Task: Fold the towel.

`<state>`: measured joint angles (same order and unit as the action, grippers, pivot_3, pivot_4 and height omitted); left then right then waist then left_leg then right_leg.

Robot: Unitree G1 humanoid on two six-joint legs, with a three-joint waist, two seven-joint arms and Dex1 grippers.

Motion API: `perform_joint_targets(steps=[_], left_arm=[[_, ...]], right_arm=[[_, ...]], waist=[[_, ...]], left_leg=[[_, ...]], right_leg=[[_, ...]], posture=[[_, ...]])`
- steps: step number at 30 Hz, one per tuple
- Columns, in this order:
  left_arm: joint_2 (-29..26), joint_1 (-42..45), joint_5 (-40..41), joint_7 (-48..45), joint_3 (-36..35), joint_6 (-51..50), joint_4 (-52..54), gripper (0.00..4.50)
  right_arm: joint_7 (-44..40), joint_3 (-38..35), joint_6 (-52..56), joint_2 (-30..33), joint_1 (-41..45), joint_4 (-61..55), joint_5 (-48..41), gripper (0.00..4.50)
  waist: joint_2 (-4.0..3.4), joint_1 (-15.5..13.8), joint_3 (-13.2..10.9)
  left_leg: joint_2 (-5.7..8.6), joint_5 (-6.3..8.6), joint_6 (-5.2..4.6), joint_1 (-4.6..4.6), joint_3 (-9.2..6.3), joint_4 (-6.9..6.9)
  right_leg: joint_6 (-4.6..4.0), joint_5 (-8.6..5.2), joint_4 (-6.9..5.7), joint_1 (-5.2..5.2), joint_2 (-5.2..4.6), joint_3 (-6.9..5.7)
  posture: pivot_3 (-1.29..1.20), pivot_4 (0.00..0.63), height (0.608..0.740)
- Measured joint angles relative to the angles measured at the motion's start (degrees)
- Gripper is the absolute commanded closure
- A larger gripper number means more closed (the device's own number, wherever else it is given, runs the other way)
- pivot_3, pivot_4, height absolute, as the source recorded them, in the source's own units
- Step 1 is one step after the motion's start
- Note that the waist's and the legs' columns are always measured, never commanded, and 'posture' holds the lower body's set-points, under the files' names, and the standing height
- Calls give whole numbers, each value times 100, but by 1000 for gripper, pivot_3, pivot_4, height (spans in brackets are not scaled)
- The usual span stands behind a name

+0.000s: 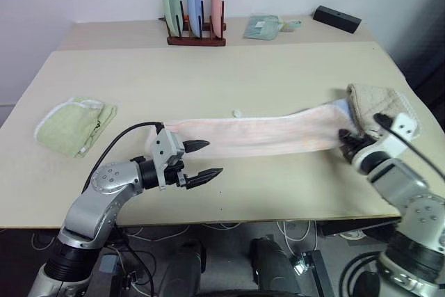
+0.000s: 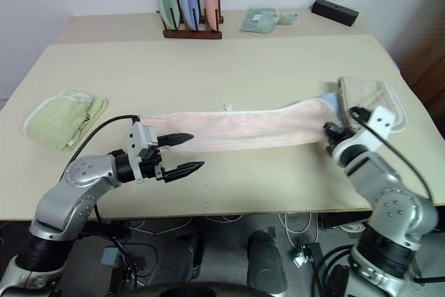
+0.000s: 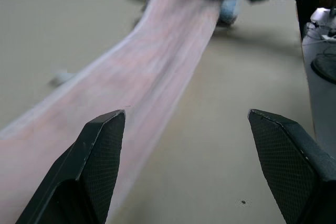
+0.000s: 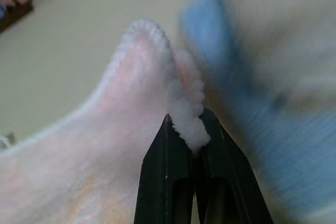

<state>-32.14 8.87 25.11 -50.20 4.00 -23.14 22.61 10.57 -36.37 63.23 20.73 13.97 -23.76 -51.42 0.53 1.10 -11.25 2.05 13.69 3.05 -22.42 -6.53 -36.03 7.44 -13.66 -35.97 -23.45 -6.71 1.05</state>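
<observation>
Two grippers work over the beige table [image 1: 278,81]. At centre frame, the pale pink towel [image 1: 264,135] lies stretched in a long band, left to right. The right gripper [image 4: 190,135], at right, has its black fingers pinched tight on the towel's fluffy end, beside a beige towel [image 1: 379,106]. The left gripper [image 1: 203,159], lower left, stands with fingers spread wide, empty, at the towel's other end. A green towel [image 1: 73,124] rests far left.
</observation>
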Motion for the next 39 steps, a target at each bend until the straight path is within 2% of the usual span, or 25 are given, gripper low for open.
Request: perform_joint_targets(steps=[4, 5, 8, 14, 18, 24, 27, 32, 36, 39], left_arm=[[44, 107, -86, -38, 92, 117, -205, 684], [51, 110, -91, -39, 105, 128, -251, 684], [52, 128, -94, -33, 108, 166, -302, 684], [37, 114, -98, 39, 82, 227, -349, 684], [46, 82, -116, 112, 90, 227, -337, 684], [38, -32, -115, 218, 88, 218, -202, 684], [36, -52, -111, 263, 88, 210, -154, 684], [15, -98, -86, 293, 88, 185, -149, 684], [60, -144, -71, 422, 22, 100, -158, 684], [165, -167, -70, 614, -156, 89, -244, 684]], right_arm=[[-639, 758, 8, 915, -82, -206, 232, 4438], [-886, 1129, 3, 1252, -38, -402, 322, 4438], [-1495, 2195, -78, 1704, 260, -938, 566, 4438], [-1983, 4173, -252, 1654, 575, -1006, 1324, 4438], [-2047, 5056, -508, 1326, 589, -521, 2065, 4438], [-2093, 5163, -790, 994, 620, -257, 2650, 4438], [-2244, 5147, -900, 935, 602, -219, 2795, 3565], [-2692, 4863, -952, 880, 353, -548, 2619, 1061], [-3307, 4040, -1228, 1247, 18, -1244, 2200, 1061], [-3734, 3319, -1371, 1483, -107, -1443, 1838, 2042]], waist=[[-9, 9, -4], [-10, 11, -5], [-7, 12, -3], [-1, -53, -2], [1, -33, -1], [1, -33, -1], [1, -33, -1], [1, -35, -1], [1, -62, -1], [5, -34, -1]], left_leg=[[1, 0, -1, -1, 6, -1], [1, 1, -2, -2, 6, 0], [-1, 2, -3, -2, 3, 1], [4, 2, -3, -21, -3, -4], [5, 2, -3, -27, -3, 0], [4, 2, -3, -26, -4, 1], [5, 2, -3, -26, -4, 1], [5, 2, -3, -26, -4, 1], [5, 2, -3, -29, -4, -1], [4, 3, -4, -21, -4, 0]], right_leg=[[0, -1, 2, -1, -2, 3], [0, -1, 2, -3, -1, 3], [0, -2, 4, -3, 0, 0], [-4, 0, 38, 1, -4, -5], [-5, 3, 52, -1, -4, -4], [-4, 4, 51, -1, -3, -5], [-3, 4, 51, 0, -3, -5], [-1, 5, 51, 0, -3, -5], [13, 11, 55, 3, -4, -7], [12, 11, 55, 6, -3, -7]], posture=[[0, 150, 740], [0, 150, 740], [0, 150, 740], [0, 150, 740], [0, 150, 740], [0, 150, 740], [0, 150, 740], [0, 150, 740], [0, 150, 740], [0, 150, 740]])
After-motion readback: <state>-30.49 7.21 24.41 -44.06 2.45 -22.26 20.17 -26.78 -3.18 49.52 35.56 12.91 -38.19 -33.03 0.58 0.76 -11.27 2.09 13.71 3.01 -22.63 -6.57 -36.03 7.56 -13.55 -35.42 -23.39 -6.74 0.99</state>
